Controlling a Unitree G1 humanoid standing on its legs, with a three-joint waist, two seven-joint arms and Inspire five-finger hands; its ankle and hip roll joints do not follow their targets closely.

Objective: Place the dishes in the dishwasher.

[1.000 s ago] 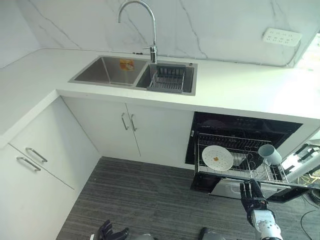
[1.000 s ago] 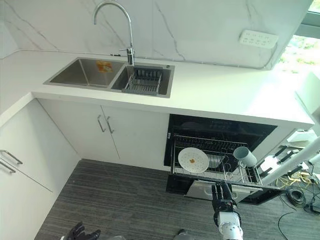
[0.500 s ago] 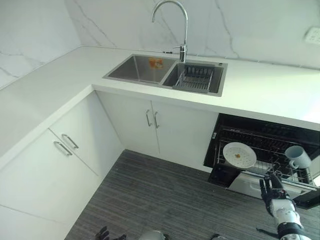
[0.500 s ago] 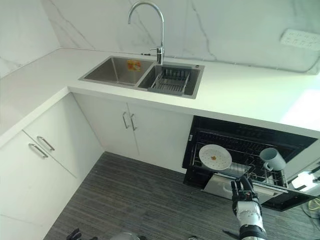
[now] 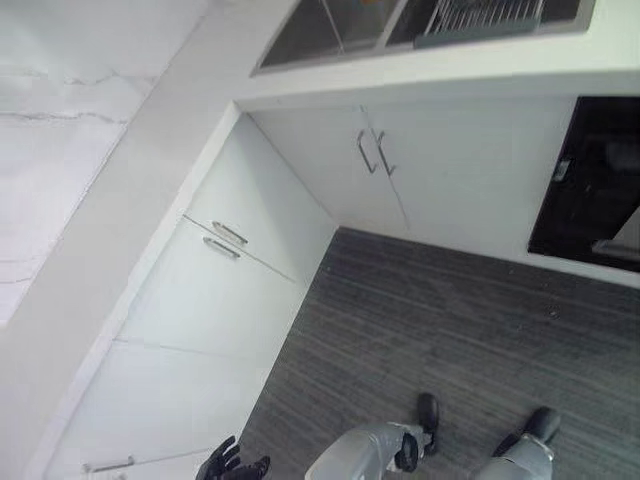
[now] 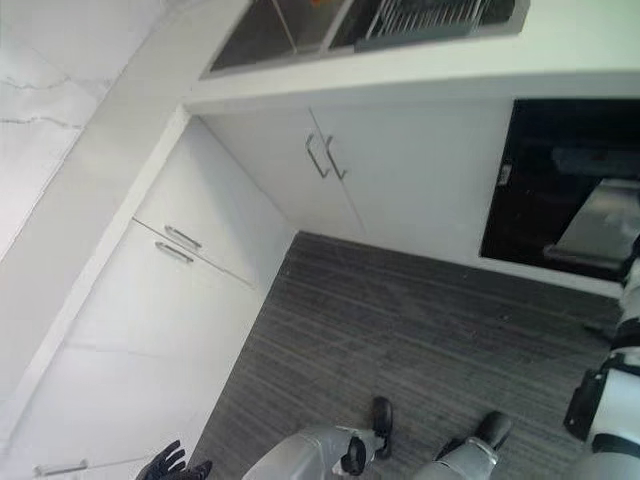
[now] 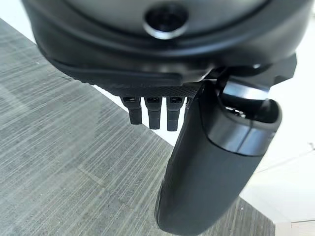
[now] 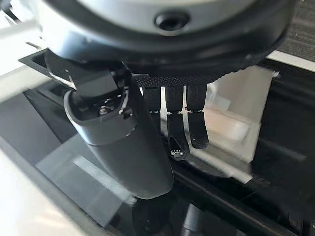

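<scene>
Hanging low over the grey floor, the left hand is held loosely open and empty. The right hand, fingers curled and nothing grasped, is poised over the dishwasher door, presumably for closing; no dishes are visible.

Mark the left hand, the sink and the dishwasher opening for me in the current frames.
left hand [image 5: 228,463], left eye view, on the palm below its spread fingers.
sink [image 6: 262,35], right eye view, on the steel wall of the left basin.
dishwasher opening [image 6: 545,190], right eye view, on the dark cavity above its door.
</scene>
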